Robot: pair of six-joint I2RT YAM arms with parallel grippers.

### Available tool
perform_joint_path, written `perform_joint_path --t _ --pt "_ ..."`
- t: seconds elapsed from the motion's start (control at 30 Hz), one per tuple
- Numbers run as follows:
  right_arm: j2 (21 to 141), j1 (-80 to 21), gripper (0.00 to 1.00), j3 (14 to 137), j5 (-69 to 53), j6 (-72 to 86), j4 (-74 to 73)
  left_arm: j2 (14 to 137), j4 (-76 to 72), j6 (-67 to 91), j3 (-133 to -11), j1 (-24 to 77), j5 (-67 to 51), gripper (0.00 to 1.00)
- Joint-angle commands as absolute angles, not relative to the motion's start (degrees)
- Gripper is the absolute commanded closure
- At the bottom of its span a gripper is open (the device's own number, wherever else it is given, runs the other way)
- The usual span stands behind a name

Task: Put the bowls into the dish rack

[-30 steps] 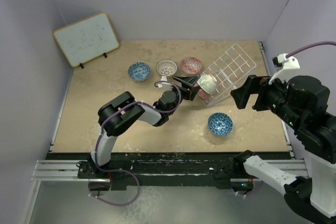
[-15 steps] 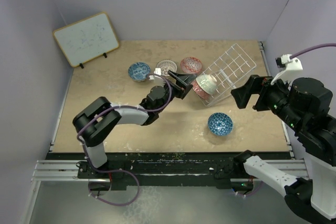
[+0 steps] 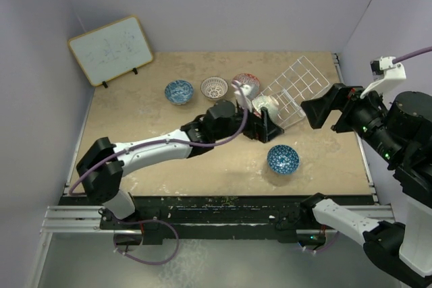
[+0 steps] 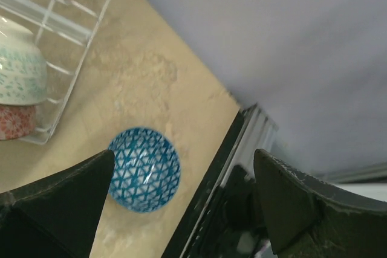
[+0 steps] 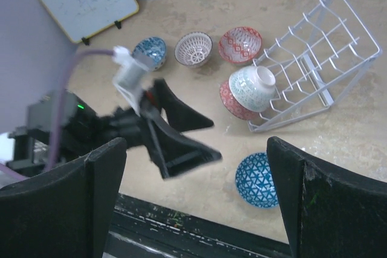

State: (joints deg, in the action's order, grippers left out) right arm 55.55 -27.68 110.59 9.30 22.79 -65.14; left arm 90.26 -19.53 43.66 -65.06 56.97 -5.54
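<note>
The white wire dish rack (image 3: 297, 89) stands tilted toward the far right corner of the table (image 3: 135, 160), its low edge facing the middle. Two bowls are at that low edge: a pale green-white bowl (image 5: 253, 87) lies on its side among the wires, and a red-patterned bowl (image 5: 231, 104) sits right under it, the two touching. Four bowls lie on the bare table. Three stand upright in a row toward the far edge, near its middle: a blue bowl (image 3: 179, 91) on the left, a white-lattice bowl (image 3: 214, 88) just beside it, and a red bowl (image 3: 246, 83) next, close to the rack's low edge. A second blue bowl with a triangle pattern (image 3: 283, 159) sits alone nearer the near edge, right of the middle and apart from the rack. The left arm stretches from the near left corner across the table, and the left gripper (image 4: 184, 155) is just in front of the two racked bowls, its jaws wide apart with nothing between them. The right gripper (image 5: 196, 142) hangs above the right edge, pointed toward the rack, jaws also wide apart and holding nothing. A wood-framed whiteboard (image 3: 110, 49) leans in the far left corner.
</note>
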Motion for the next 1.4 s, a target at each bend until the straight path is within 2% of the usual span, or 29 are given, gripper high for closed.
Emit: perform_joint_path --t 0.0,0.13,0.4,0.8,1.03,1.23,1.37 --pt "58.4 -27.6 0.00 115.6 7.6 22.6 -63.3 96.9 -0.5 22.7 -73.0 62.0 -8.5 0.02" --pt "59.5 -27.6 0.00 118.9 7.4 22.5 -63.9 101.2 0.3 15.1 -75.2 66.1 -6.4 0.05" --pt "60.5 -27.6 0.00 120.5 6.8 22.5 -63.4 110.7 -0.4 5.2 -81.0 74.7 3.8 0.05" --pt "59.6 -27.6 0.00 119.1 7.5 22.6 -63.5 119.9 -1.8 -7.4 -87.7 76.1 8.8 0.07" --pt "59.4 -27.6 0.00 118.9 8.4 22.5 -63.8 122.2 -1.7 -9.4 -88.2 76.1 7.4 0.21" --pt "59.2 -27.6 0.00 118.4 8.8 22.5 -63.3 122.4 -1.6 -9.7 -88.0 76.1 6.8 0.42" --pt "59.0 -27.5 0.00 118.0 9.0 22.5 -63.0 122.3 -2.1 -9.5 -87.5 76.1 6.1 0.51"
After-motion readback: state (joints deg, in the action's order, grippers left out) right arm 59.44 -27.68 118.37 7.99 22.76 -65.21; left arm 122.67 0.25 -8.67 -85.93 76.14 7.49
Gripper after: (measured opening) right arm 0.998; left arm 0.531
